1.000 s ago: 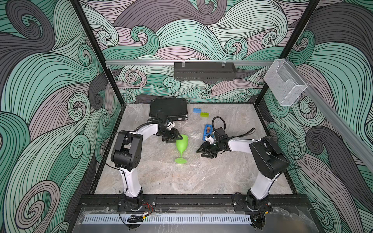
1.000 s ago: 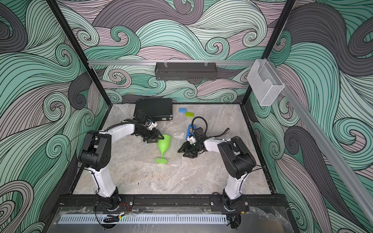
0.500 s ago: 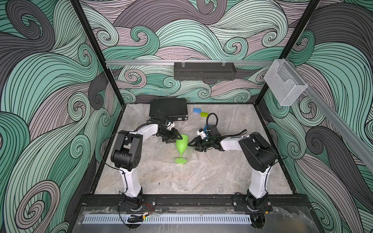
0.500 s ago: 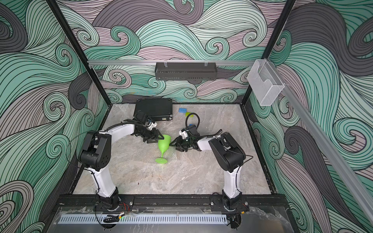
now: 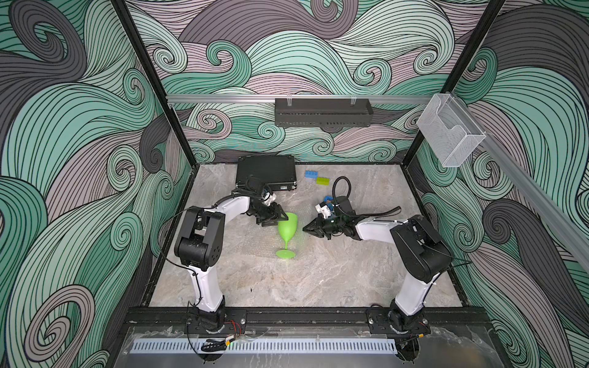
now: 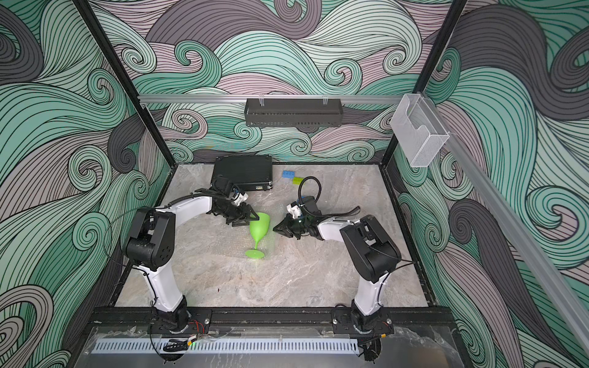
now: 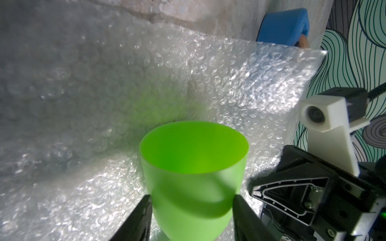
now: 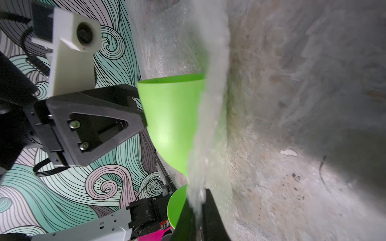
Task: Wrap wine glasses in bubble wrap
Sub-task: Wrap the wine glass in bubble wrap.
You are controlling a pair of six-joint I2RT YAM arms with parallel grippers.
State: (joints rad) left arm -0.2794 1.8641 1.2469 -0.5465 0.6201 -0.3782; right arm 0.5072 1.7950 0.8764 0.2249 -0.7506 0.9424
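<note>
Top views both give me the marble table (image 5: 287, 286) as the biggest thing in the cell. The bubble wrap (image 7: 104, 83) comes next, spread flat near the table's middle and almost invisible from above. On the left wrist camera it fills most of the frame, lying under the goblet and rising in a clear bubbled sheet on its far side. A closed black case (image 5: 266, 172) sits against the back wall.

Both arms reach in low from their own sides toward the middle. My left gripper (image 7: 191, 198) is clasped on the lime-green goblet (image 5: 287, 227), one black finger pressed to each side of the bowl below the rim. The goblet is on its side over the sheet with its open mouth toward the back wall, between the two grippers. I can't tell whether the sheet bears its weight.

My right gripper (image 8: 198, 217) is just beside the bowl. On the right wrist camera its fingers are pinched together on an edge of the sheet, and the film runs up from between them across the side of the bowl.

A blue tape dispenser (image 7: 284, 27) stands past the far edge of the wrap, mostly hidden behind the right arm in both top views. Smallest are a blue brick (image 5: 311, 174) and a lime brick (image 5: 323, 181), touching each other near the back wall just to the right of the case.
</note>
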